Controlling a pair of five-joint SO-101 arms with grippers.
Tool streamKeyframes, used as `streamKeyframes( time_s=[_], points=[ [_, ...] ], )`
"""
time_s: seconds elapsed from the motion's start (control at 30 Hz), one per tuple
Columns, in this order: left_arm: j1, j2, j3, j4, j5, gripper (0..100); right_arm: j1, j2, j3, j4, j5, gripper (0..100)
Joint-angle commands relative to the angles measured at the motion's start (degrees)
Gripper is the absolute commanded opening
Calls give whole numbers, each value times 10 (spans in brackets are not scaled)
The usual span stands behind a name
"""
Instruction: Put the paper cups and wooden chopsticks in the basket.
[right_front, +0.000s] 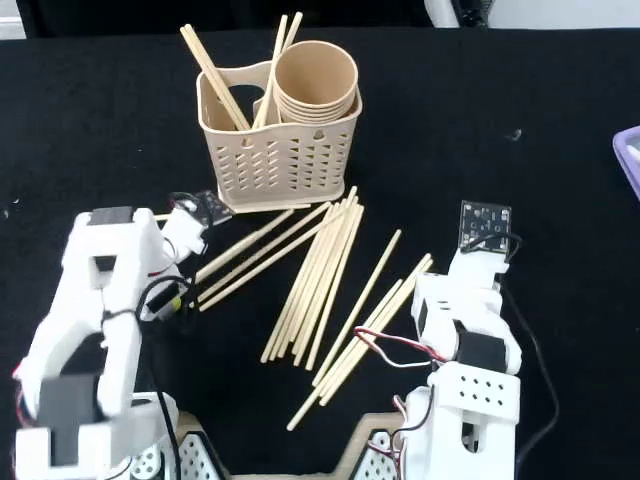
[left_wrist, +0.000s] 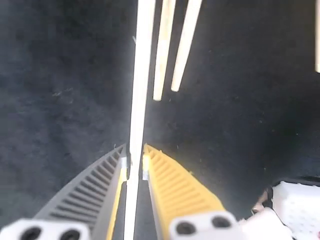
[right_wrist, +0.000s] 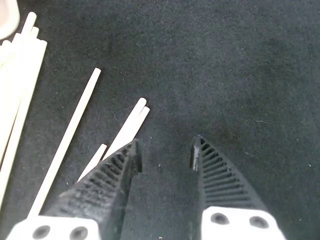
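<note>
Pale wooden chopstick (left_wrist: 142, 75) pinched in left gripper (left_wrist: 135, 150); right gripper (right_wrist: 166, 145) parted, empty

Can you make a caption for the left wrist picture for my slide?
The left tool pinches one wooden chopstick, with two more chopsticks lying nearby on the black table.

Black table (right_front: 560, 100) carries loose chopsticks (right_front: 325, 265) (scattered) and a basket (right_front: 280, 165).
</note>
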Motion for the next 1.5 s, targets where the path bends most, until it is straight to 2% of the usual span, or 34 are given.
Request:
streamKeyframes(
  time_s=[0.0, 0.13, 0.23, 0.37, 0.5, 0.7, 0.8, 0.93, 1.0, 1.07, 1.17, 1.3, 1.47],
  points=[
    [7, -111, -7, 47, 5, 30, 3, -11, -3, -12, -3, 180],
    [8, -229, -7, 76, 14, 30, 3, -11, -3, -12, -3, 180],
    [11, -317, -11, 76, 69, 30, 3, -11, -3, -12, -3, 180],
    [60, -426, -11, 77, 105, 30, 3, -11, -3, -12, -3, 180],
    [116, -500, -12, 55, 178, 30, 3, -11, -2, -12, -3, 180],
    [128, -564, -7, -144, 377, 30, 3, -11, -2, -12, -3, 180],
    [130, -556, -7, -284, 462, 30, 3, -11, -2, -12, -3, 180],
    [130, -505, 13, -498, 611, 30, 3, -11, -2, -12, -3, 180],
    [130, -470, 32, -605, 658, 30, 3, -11, -2, -12, -3, 180],
    [130, -430, 44, -687, 673, 30, 3, -11, -2, -12, -3, 180],
    [152, -360, 41, -753, 674, 30, 3, -11, -2, -12, -3, 180],
    [182, -269, 2, -788, 674, 30, 3, -11, -2, -12, -3, 180],
    [194, -171, -48, -787, 674, 30, 3, -11, -2, -12, -3, 180]
  ],
)
